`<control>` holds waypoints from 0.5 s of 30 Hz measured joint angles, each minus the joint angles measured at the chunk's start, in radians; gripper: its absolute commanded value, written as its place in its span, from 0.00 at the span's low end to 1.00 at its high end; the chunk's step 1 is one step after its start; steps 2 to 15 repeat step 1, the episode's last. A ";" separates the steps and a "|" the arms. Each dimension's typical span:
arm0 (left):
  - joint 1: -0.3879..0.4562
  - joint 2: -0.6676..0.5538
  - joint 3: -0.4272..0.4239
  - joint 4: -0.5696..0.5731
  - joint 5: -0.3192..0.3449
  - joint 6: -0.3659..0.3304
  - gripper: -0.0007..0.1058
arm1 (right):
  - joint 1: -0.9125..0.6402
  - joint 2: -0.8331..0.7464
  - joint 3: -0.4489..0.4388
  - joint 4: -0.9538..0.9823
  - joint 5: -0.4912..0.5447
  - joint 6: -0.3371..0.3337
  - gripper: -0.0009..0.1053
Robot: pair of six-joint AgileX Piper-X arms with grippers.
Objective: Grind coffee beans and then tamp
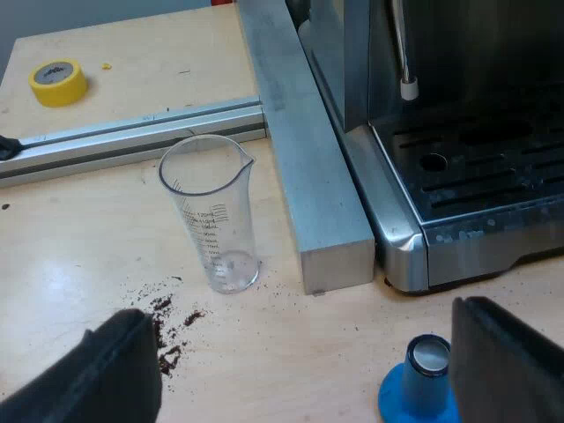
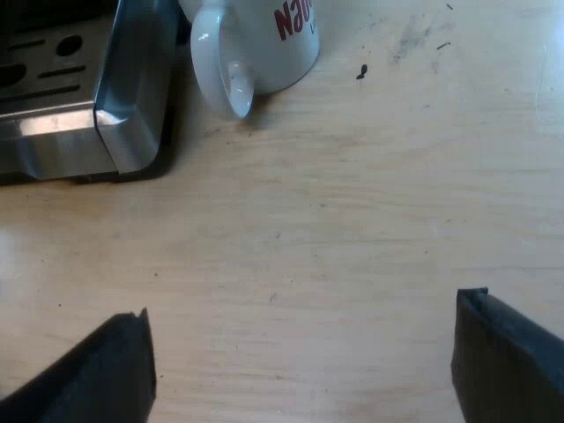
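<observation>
My left gripper (image 1: 304,366) is open above the wooden table, nothing between its fingers. A blue tamper (image 1: 421,381) with a metal top stands on the table close to one fingertip (image 1: 502,366). An empty clear measuring glass (image 1: 211,211) stands upright beyond the fingers, beside a metal bar. The espresso machine's drip tray corner (image 1: 458,189) is near the tamper. My right gripper (image 2: 304,352) is open over bare table. A white mug (image 2: 251,44) with red lettering sits beside the machine's corner (image 2: 123,115), its handle toward the gripper.
Spilled coffee grounds (image 1: 172,322) lie on the table near the measuring glass. A square metal bar (image 1: 304,150) runs along the machine's side, and an aluminium rail (image 1: 123,137) crosses behind the glass. A yellow tape roll (image 1: 58,82) lies beyond the rail.
</observation>
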 measured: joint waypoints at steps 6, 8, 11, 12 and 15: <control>0.000 0.000 0.000 0.000 0.000 0.000 0.66 | 0.000 0.000 0.000 0.000 0.000 0.000 0.66; 0.000 0.000 0.000 0.000 0.000 0.000 0.66 | 0.000 0.000 0.000 0.000 0.000 0.000 0.66; 0.000 0.000 0.000 0.000 0.000 0.000 0.66 | 0.000 0.000 0.000 0.000 0.000 0.000 0.66; 0.000 0.000 0.000 0.000 0.000 0.000 0.66 | 0.000 0.000 0.000 0.000 0.000 0.000 0.66; 0.000 0.000 0.000 0.000 0.000 0.000 0.66 | 0.000 0.000 0.000 0.000 0.000 0.000 0.66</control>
